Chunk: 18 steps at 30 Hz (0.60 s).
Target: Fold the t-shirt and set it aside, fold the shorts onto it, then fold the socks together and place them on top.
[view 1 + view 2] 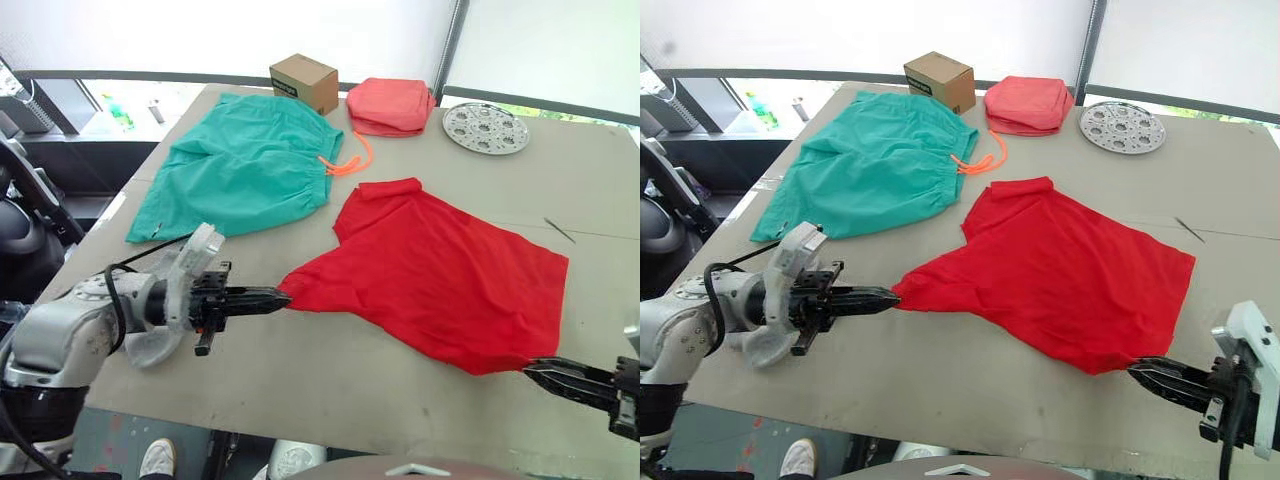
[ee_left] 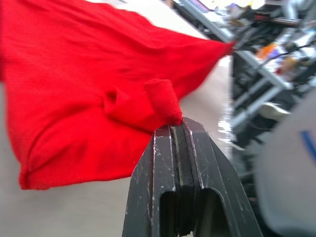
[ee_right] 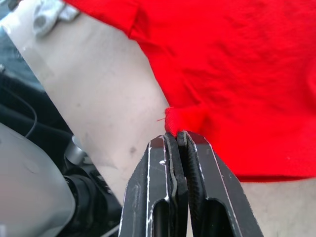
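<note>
Two corners of the thin, limp t-shirt (image 1: 440, 270) were pinched, one by the left claw (image 1: 283, 296), one by the right claw (image 1: 1137, 368), suitable holds for soft fabric.

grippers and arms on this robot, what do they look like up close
Each arm ends in a gripper of two slim, tapered black fingers with scuffed, scratched edges, seen on the left gripper and right gripper. The left forearm is silver-grey metal with a translucent plastic guard and a black cable looped over it. The right wrist carries a white housing.
</note>
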{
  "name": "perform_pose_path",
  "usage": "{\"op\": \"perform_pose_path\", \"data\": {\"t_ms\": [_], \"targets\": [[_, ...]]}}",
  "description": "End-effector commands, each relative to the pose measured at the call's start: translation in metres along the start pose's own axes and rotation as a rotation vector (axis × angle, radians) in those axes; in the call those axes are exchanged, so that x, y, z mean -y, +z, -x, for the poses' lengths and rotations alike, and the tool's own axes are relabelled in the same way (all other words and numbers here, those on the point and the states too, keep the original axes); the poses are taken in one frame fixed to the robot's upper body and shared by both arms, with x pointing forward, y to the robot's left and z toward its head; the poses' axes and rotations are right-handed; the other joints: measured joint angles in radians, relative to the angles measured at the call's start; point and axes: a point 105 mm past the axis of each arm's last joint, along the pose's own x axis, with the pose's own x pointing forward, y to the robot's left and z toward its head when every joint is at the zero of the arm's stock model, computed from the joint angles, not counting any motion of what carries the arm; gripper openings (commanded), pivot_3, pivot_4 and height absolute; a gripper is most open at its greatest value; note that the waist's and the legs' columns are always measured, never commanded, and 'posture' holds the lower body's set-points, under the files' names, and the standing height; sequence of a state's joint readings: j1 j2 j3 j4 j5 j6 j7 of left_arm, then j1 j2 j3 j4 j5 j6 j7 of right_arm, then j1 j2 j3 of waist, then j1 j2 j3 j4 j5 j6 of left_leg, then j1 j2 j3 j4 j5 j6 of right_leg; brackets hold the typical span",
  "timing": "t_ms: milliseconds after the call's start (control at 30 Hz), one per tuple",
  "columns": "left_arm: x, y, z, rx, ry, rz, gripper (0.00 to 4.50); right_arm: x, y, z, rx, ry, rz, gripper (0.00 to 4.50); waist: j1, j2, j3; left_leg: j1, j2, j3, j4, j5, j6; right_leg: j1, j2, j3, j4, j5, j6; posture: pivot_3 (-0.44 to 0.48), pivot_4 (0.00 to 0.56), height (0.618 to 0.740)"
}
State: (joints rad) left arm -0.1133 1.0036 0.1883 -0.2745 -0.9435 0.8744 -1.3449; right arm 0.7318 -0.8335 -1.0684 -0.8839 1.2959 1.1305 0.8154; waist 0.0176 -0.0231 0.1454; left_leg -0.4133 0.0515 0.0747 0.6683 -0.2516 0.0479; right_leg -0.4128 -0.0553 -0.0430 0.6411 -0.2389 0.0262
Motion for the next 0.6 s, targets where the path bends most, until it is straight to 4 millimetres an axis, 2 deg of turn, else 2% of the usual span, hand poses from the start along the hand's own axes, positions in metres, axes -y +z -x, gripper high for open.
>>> {"op": "perform_pose_path", "data": {"t_ms": [33, 100, 167, 233, 300, 367, 500, 600], "targets": [[0.029, 0.022, 0.023, 0.015, -0.093, 0.102, 0.0, -0.004, 0.014, 0.027, 0.084, -0.082, 0.005, 0.05, -0.001, 0.0, 0.0, 0.0, 0.0, 0.0, -0.001, 0.0, 0.0, 0.0, 0.0, 0.0, 0.0, 0.0, 0.0, 0.0, 0.15, 0.74], [0.038, 0.026, 0.03, 0.002, -0.117, 0.146, 0.0, -0.007, 0.023, 0.036, 0.121, -0.094, 0.013, 0.05, -0.002, 0.002, 0.001, 0.001, 0.0, 0.0, -0.001, 0.0, 0.0, 0.0, 0.0, 0.0, -0.001, 0.0, 0.001, 0.0, 0.15, 0.74], [0.035, 0.027, 0.03, -0.015, -0.094, 0.127, 0.0, -0.01, 0.03, 0.037, 0.138, -0.095, 0.03, 0.05, -0.003, 0.004, 0.002, 0.001, 0.001, 0.0, -0.002, -0.001, -0.002, -0.001, 0.0, 0.0, -0.001, -0.001, 0.001, 0.0, 0.15, 0.74], [0.017, 0.024, 0.024, -0.025, -0.017, 0.027, 0.0, -0.011, 0.033, 0.029, 0.132, -0.096, 0.055, 0.05, -0.002, 0.007, 0.003, 0.002, 0.0, 0.0, -0.002, -0.003, -0.004, 0.0, -0.001, 0.001, -0.002, -0.001, 0.001, 0.0, 0.15, 0.74], [-0.007, 0.023, 0.01, -0.013, 0.064, -0.076, 0.0, -0.007, 0.029, 0.015, 0.107, -0.105, 0.061, 0.05, 0.0, 0.006, 0.001, 0.002, 0.0, 0.0, -0.002, -0.003, -0.005, 0.0, -0.002, 0.001, -0.002, 0.0, 0.001, 0.0, 0.15, 0.74], [-0.012, 0.023, -0.001, -0.01, 0.041, -0.09, 0.0, -0.005, 0.022, 0.005, 0.085, -0.108, 0.053, 0.05, 0.003, 0.004, 0.002, 0.001, 0.0, 0.0, -0.002, -0.003, -0.005, 0.0, -0.002, 0.001, -0.003, 0.0, 0.0, 0.0, 0.15, 0.74], [-0.005, 0.019, -0.006, -0.035, -0.006, -0.078, 0.0, -0.008, 0.018, -0.003, 0.09, -0.106, 0.037, 0.05, 0.0, 0.002, 0.002, -0.001, 0.0, 0.0, -0.002, 0.0, 0.0, 0.0, -0.001, 0.0, -0.004, 0.003, -0.004, 0.0, 0.15, 0.74], [0.011, 0.017, 0.006, -0.083, -0.074, 0.003, 0.0, -0.016, 0.022, 0.008, 0.132, -0.094, -0.002, 0.05, -0.002, 0.002, 0.002, -0.002, 0.0, 0.001, -0.005, -0.001, 0.001, -0.001, 0.0, 0.001, -0.006, 0.002, -0.004, 0.0, 0.15, 0.74]]}}
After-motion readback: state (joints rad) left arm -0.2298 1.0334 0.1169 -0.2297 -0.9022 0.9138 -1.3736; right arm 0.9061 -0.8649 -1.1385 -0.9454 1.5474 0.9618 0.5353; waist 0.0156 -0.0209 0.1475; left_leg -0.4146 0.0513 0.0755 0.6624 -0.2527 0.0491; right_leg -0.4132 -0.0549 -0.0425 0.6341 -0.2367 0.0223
